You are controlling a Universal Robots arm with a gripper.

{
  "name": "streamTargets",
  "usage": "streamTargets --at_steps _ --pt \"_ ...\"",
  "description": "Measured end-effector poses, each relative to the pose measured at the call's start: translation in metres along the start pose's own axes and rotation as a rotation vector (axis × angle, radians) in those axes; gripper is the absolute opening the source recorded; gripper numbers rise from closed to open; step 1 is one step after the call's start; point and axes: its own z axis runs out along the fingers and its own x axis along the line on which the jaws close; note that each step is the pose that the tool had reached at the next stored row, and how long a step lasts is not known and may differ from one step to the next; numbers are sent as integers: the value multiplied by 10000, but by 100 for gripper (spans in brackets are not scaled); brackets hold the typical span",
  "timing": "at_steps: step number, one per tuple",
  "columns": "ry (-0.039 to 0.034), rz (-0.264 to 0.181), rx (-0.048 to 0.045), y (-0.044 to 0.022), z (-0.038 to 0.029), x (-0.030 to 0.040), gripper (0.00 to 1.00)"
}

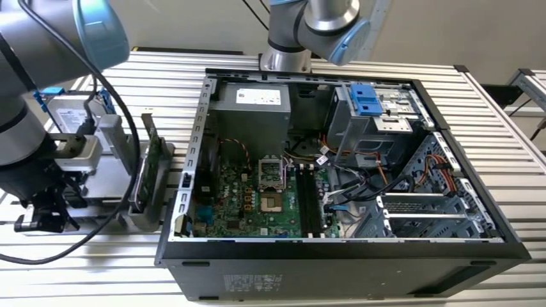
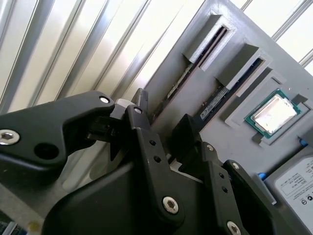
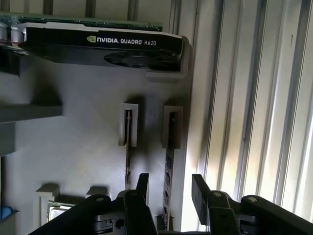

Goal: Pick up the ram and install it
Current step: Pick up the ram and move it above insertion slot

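Item under inspection: the ram (image 3: 168, 159) stands on its long edge on the grey holder (image 3: 73, 161), in the slot nearest the holder's outer edge, each end seated in a raised slotted bracket. Judged purpose: edge-up seating leaves both flat faces free for a pinch from above. The gripper (image 3: 170, 182) hangs over that stick with its fingers spread wide, one on either side and a gap showing at each. It has hold of nothing, and the ram is not yet lifted.

Count on the holder:
- Two memory sticks: the ram and a second stick (image 2: 216, 102) in the parallel slot just further in from the edge.
- Four slotted brackets, two per stick.
- One processor (image 2: 273, 113), lying flat in a recess further in again.
- One hard drive (image 2: 296, 183), beside the processor.
- One graphics card (image 3: 102, 46), on edge beyond one end of the slots.

Each part has its own pocket, apparently to fix its position for picking.

One open computer case (image 1: 341, 256) sits just beside the holder, on the exterior view's right of it, with its board exposed, evidently to receive the part.
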Motion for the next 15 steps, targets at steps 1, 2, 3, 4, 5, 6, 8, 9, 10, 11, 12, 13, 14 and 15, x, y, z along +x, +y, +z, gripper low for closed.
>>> streamTargets --at_steps 1,2,3,4,5,6,8,9,10,11,12,13,14,15 --pt "0 -1 0 1 8 3 100" --pt "0 0 1 1 14 7 100" --pt "0 0 0 1 22 11 100" --pt "1 0 0 2 29 15 100" --pt "0 1 1 2 36 19 100" --pt "1 1 -1 3 44 22 100" --pt "1 1 -1 3 58 24 100" --pt "1 6 -1 3 64 24 100" --pt "0 12 0 3 69 25 100" --pt "0 16 0 3 73 25 100" --pt "0 19 1 3 77 25 100" --pt "1 21 0 3 81 25 100" --pt "2 23 -1 3 85 25 100" --pt "1 25 0 3 89 25 100"
